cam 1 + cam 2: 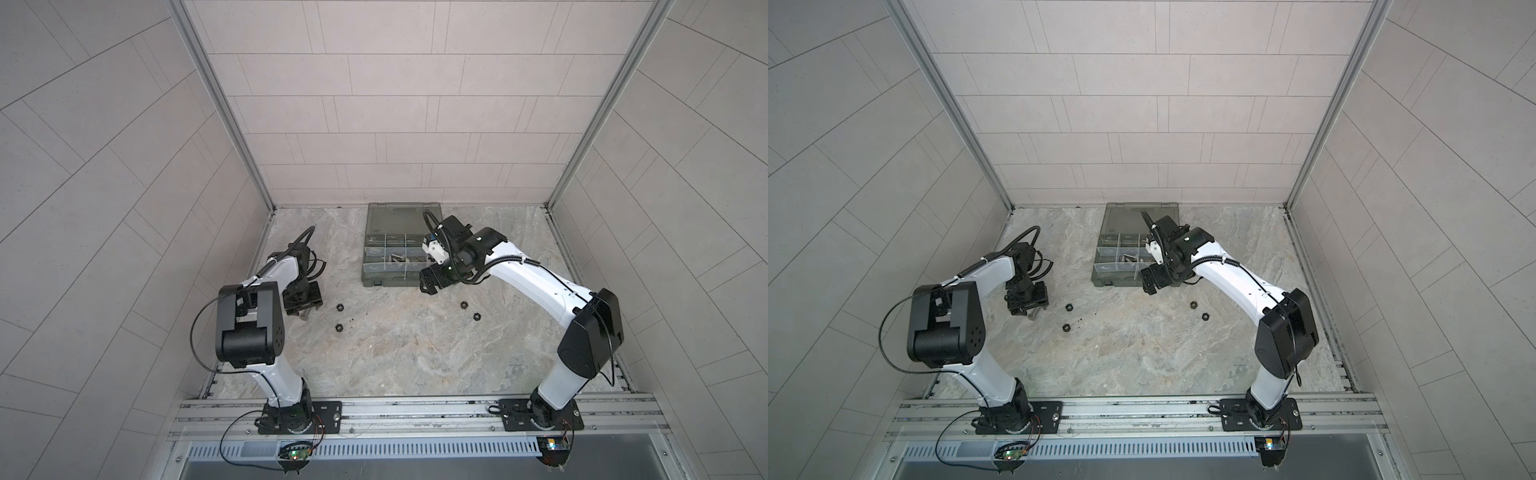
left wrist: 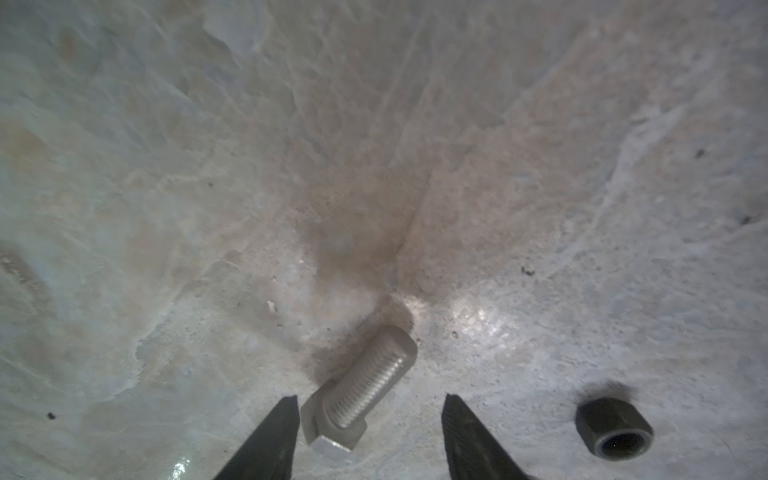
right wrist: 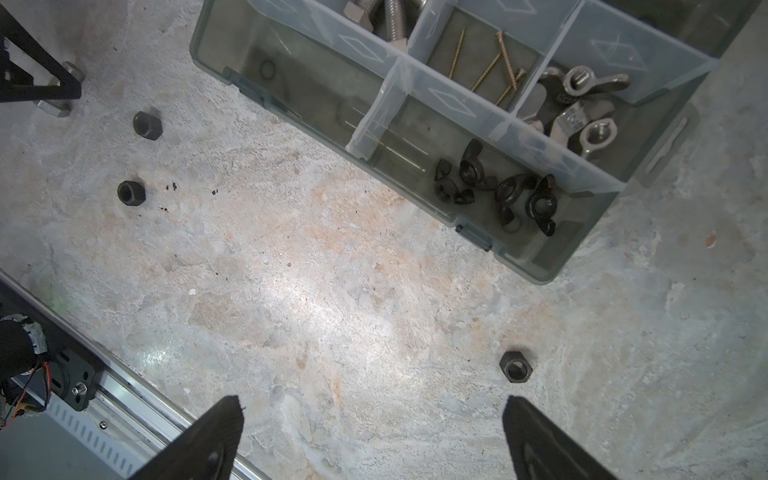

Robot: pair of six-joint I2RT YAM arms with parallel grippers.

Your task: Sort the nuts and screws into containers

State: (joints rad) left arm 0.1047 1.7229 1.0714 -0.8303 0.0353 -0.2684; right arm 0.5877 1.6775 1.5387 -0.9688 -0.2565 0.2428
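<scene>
**Left gripper straddling a loose bolt, right gripper hovering by the case**

The left gripper [image 2: 371, 405] is hanging low over the marbled table [image 1: 395, 357], on the left in both top views, with its jaws standing apart. A stubby silver bolt [image 2: 368, 380] is lying on the table between the two fingers [image 2: 270, 440]. Its hex head is sitting just beside one finger, its threaded shank is pointing away from the gripper, and a clear gap is showing on the side of the opposite finger, so nothing is being gripped.

The right gripper [image 3: 374, 405] is hovering over the table near the front right corner of the organizer case [image 1: 386, 283], its jaws spread wide and holding nothing. The case is sitting at the back of the table, its lid [image 1: 399, 216] folded open behind it.

In the right wrist view its compartments [image 3: 457, 99] are holding sorted parts: black wing nuts [image 3: 498, 191] in one along the outer wall, silver wing nuts [image 3: 582, 104] in the one next to it, thin brass-coloured screws [image 3: 486, 70] in a third, and silver bolts [image 3: 386, 16] in a fourth.

Four black hex nuts [image 1: 340, 308] are lying loose on the table: a pair near the left gripper, one of these nuts [image 2: 614, 428] just outside a finger, and two more nuts [image 1: 464, 304] near the right arm
</scene>
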